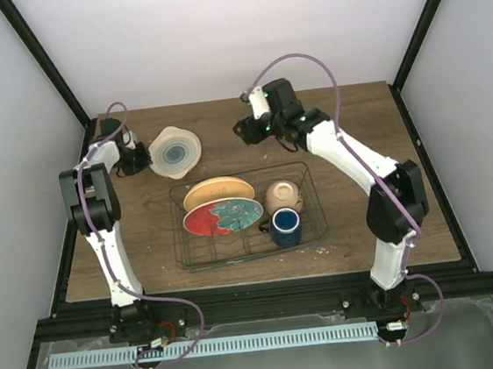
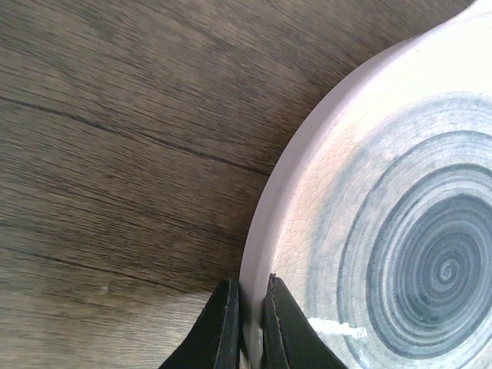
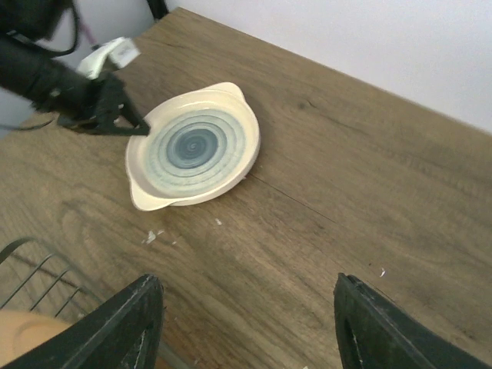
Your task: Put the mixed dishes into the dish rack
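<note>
while lying flat on the table (image 1: 355, 129) beyond the far left corner of the dish rack (image 1: 252, 256), white plate (image 1: 175, 151) pinched at its rim by the left gripper (image 2: 250, 286), clamped across the edge. inside the rack: orange-yellow plate (image 1: 218, 190), red floral plate (image 1: 223, 216), cream bowl (image 1: 283, 196), dark blue mug (image 1: 284, 227). right gripper (image 3: 246, 280) spread wide, hovering over the table behind the rack.

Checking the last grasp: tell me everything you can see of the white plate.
The white plate is round and cream-rimmed, with a blue-grey spiral centre and two small lug handles on opposite sides. It looks ceramic, with a finely crackled glaze. It sits right way up on the wooden table, beyond the far left corner of the rack, not in it. The left gripper pinches its rim, one finger inside and one outside. Whether that edge is lifted cannot be told.
</note>
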`<state>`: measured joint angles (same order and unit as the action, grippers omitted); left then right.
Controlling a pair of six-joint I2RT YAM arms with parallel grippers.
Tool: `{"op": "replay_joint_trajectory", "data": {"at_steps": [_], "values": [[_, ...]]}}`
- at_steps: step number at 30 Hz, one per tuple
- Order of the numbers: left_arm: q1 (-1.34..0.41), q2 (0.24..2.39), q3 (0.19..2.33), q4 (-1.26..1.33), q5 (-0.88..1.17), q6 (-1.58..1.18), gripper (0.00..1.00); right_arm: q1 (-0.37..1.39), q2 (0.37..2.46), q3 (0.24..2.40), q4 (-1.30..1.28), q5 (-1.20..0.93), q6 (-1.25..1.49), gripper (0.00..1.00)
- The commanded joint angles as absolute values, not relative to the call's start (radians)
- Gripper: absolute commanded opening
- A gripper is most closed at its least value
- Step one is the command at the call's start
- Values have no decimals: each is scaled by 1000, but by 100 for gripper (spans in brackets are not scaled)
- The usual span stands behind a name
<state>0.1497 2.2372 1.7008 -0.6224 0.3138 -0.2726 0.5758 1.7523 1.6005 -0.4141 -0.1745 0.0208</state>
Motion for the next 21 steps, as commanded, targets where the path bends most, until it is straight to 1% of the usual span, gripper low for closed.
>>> {"op": "replay_joint_trajectory", "data": {"at_steps": [1,4,8,13,14,21], "values": [[149,2208,1675,-616,477,-300,0,478,1905,1758,-488,-457,160,65],[153,2191,1666,-592,525,-315,0,470,2032,1909,-558,-536,155,72],[155,2174,1646,-560,556,-337,0,465,2174,2085,-624,-632,174,73],[154,2148,1631,-521,583,-362,0,449,2263,2109,-554,-759,252,75],[154,2145,1631,-517,588,-365,0,447,2282,2141,-549,-772,259,75],[142,2126,1632,-493,607,-379,0,447,2390,2191,-551,-805,263,75]]}}
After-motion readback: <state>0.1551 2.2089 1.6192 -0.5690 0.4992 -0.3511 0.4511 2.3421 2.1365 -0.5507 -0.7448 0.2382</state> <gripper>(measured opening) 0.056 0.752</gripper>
